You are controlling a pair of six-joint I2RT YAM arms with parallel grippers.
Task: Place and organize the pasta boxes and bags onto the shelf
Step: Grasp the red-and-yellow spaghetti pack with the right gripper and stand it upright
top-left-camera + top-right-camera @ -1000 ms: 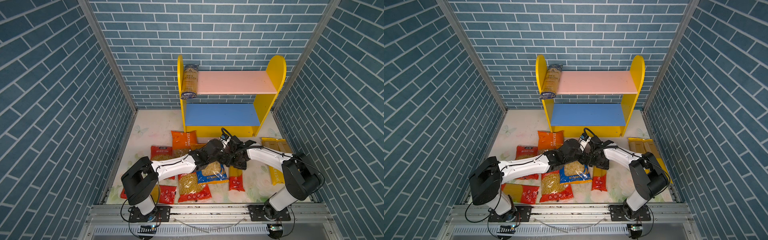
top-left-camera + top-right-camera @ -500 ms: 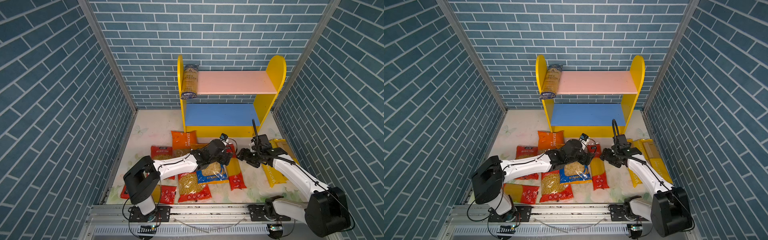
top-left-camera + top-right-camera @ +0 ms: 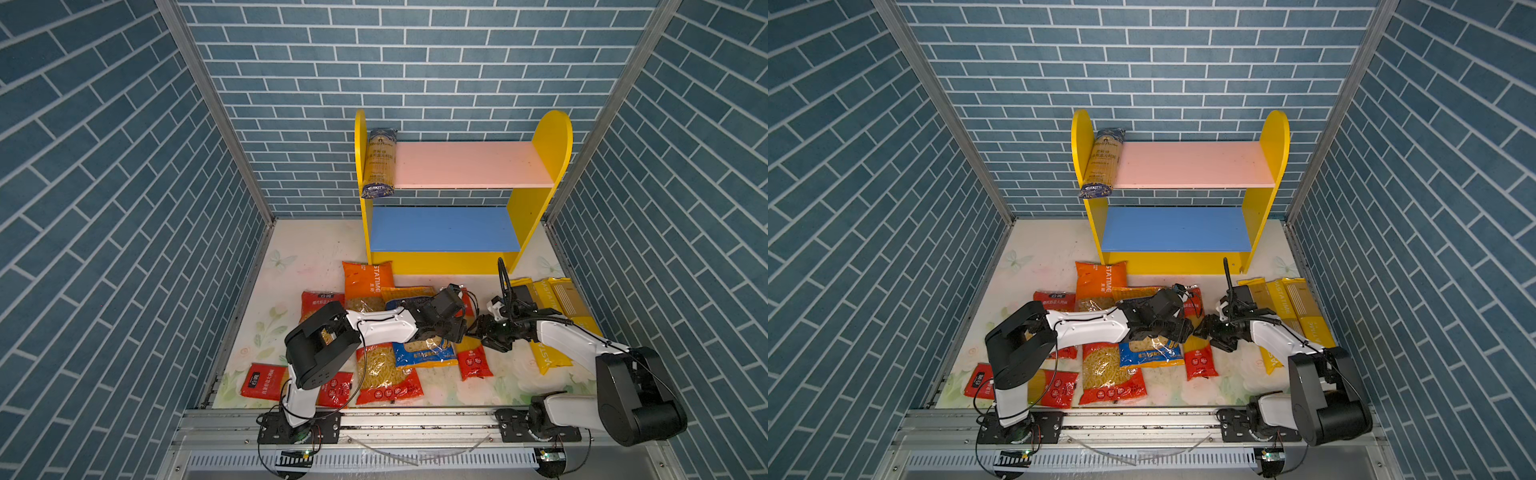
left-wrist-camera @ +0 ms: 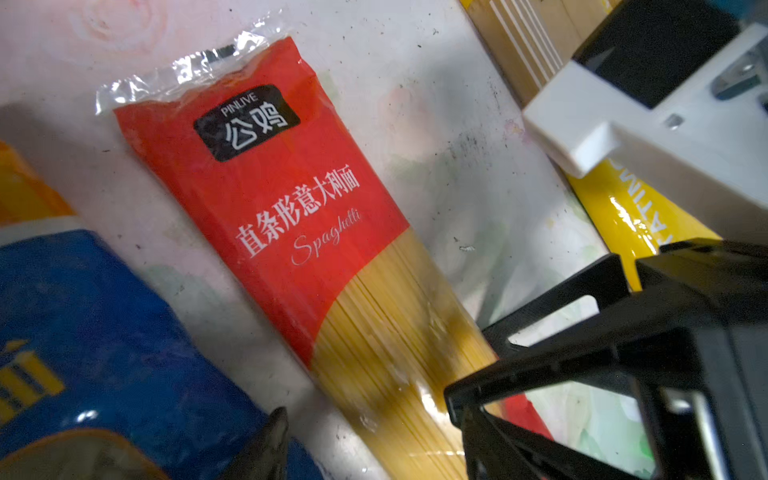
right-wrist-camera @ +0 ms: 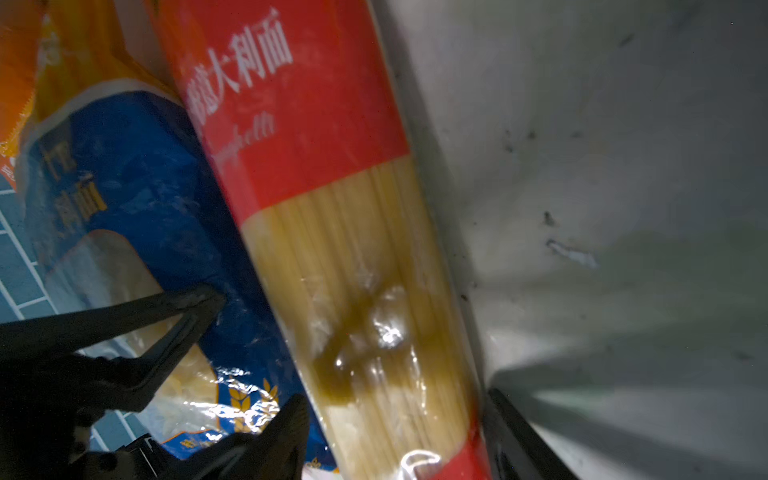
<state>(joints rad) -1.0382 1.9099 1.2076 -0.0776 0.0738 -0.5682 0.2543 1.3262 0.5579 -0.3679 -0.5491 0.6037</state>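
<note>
A red spaghetti pack (image 3: 473,360) (image 3: 1200,360) lies flat on the floor among the pasta packs. Both grippers meet over its clear middle. My left gripper (image 3: 459,329) (image 4: 365,415) stands open astride the pack (image 4: 299,232), with a gap showing at one fingertip (image 4: 272,436). My right gripper (image 3: 478,332) (image 5: 395,415) is open too, its jaws close on either side of the pack (image 5: 332,166). The shelf (image 3: 545,145) (image 3: 1273,137) stands at the back. A dark blue spaghetti pack (image 3: 379,163) lies at the left end of its pink upper board.
An orange bag (image 3: 368,279), a blue-yellow bag (image 3: 419,354) and a red bag (image 3: 386,376) lie left of the grippers. Another red bag (image 3: 322,300) and red pack (image 3: 266,380) lie further left. Yellow spaghetti packs (image 3: 559,299) lie right. Brick walls close three sides.
The right arm swung out to the right, then its gripper came back left and down onto the red spaghetti pack. The left gripper stayed over the pack and its jaws narrowed.
</note>
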